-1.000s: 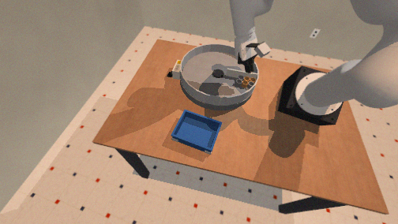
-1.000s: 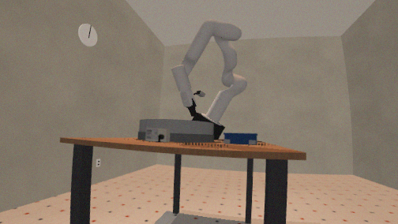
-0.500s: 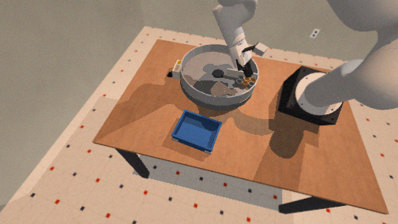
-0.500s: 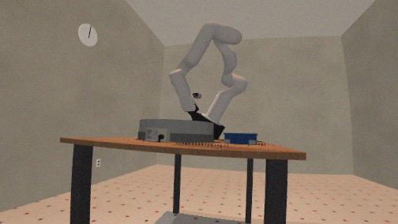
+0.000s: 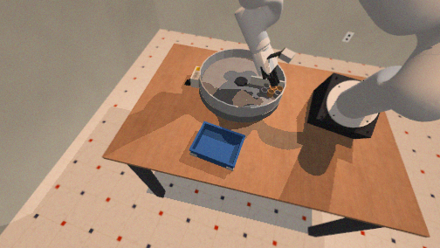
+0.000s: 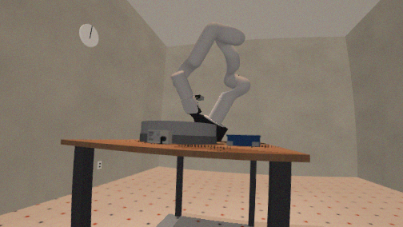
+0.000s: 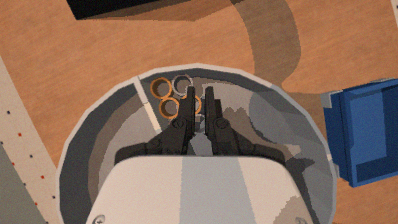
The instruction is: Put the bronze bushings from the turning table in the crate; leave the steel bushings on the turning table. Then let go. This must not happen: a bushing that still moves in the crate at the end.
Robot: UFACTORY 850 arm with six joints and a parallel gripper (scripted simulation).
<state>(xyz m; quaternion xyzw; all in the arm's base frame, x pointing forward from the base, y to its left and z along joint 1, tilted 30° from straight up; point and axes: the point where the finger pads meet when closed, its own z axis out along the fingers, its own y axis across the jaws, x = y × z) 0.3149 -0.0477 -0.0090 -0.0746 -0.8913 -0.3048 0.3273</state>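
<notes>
The grey round turning table (image 5: 237, 111) (image 6: 180, 133) (image 7: 75, 165) holds a cluster of ring bushings near its rim. In the wrist view two bronze bushings (image 7: 151, 88) (image 7: 160, 107) lie free to the left of my fingers. A third bronze bushing (image 7: 198, 104) lies partly under my left finger. A steel bushing (image 7: 175, 80) lies beside them. The cluster also shows in the top view (image 5: 275, 90). My gripper (image 7: 200, 97) (image 5: 271, 79) is down inside the table, with its fingers a narrow gap apart, over the third bronze bushing's wall. Nothing is gripped. The blue crate (image 5: 195, 140) (image 6: 243, 140) (image 7: 350, 130) is empty.
A white divider bar (image 7: 145, 100) and a dark centre hub (image 5: 240, 80) sit on the turning table. The arm's black base (image 5: 323, 113) (image 7: 125, 7) stands on the wooden table top (image 5: 166, 96). A small control box (image 5: 195, 75) is fixed to the turning table's left side in the top view.
</notes>
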